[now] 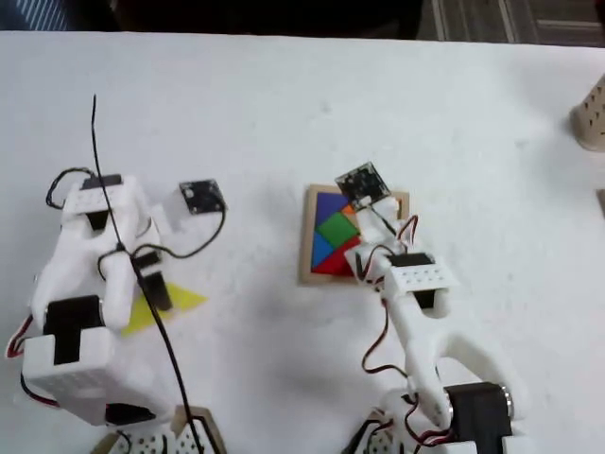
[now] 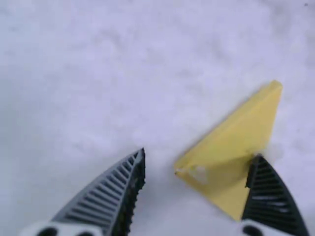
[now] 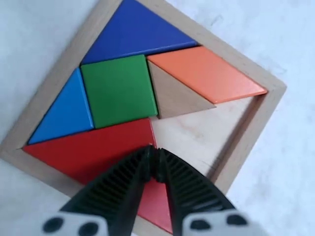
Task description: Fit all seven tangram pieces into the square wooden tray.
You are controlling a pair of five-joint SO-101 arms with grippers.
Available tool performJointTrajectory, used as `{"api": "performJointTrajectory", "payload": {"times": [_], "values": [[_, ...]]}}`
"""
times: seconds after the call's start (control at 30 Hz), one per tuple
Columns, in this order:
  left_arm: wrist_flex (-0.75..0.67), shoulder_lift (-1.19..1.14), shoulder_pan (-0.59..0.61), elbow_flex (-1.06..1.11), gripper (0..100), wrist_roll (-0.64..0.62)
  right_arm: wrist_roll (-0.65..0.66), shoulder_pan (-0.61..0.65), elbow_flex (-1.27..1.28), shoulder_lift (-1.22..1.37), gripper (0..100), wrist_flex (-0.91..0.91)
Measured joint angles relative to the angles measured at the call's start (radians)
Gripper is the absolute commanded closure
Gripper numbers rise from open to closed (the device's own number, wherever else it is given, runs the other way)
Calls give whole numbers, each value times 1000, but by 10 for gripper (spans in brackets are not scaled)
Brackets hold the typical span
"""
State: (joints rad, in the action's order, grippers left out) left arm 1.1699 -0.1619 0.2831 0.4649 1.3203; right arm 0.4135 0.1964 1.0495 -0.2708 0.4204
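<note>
The square wooden tray (image 3: pixel 269 103) holds a dark blue triangle (image 3: pixel 133 34), a green square (image 3: pixel 118 88), a light blue triangle (image 3: pixel 66 113), an orange parallelogram (image 3: pixel 206 73), a plain wood triangle (image 3: pixel 172 98) and a red triangle (image 3: pixel 93 152). A bare triangular gap (image 3: pixel 197 137) lies beside the red piece. My right gripper (image 3: pixel 153 151) is shut and empty, tips over the red triangle's edge. A yellow triangle (image 2: pixel 236 142) lies flat on the white table, left of the tray (image 1: pixel 309 236). My left gripper (image 2: pixel 199 156) is open around one of its corners, one finger (image 2: pixel 268 191) over the piece.
The yellow triangle (image 1: pixel 180 301) lies partly under the left arm (image 1: pixel 95 255). The right arm (image 1: pixel 416 284) hangs over the tray's near side. A wooden object (image 1: pixel 591 118) stands at the far right edge, and a wooden block (image 1: pixel 203 430) sits by the arm bases.
</note>
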Motion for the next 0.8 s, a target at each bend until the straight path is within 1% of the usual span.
{"api": "performJointTrajectory", "payload": {"times": [0.1,0.23,0.3,0.7,0.8], "values": [[0,-2,5,0,675,18,0,0,0,0,981,0],[29,-2,9,0,675,100,0,0,0,0,981,0],[37,-11,14,0,675,120,0,0,0,0,981,0],[28,-55,12,-11,677,129,0,0,0,0,981,0],[29,-57,2,-12,721,129,0,0,0,0,981,0]]}}
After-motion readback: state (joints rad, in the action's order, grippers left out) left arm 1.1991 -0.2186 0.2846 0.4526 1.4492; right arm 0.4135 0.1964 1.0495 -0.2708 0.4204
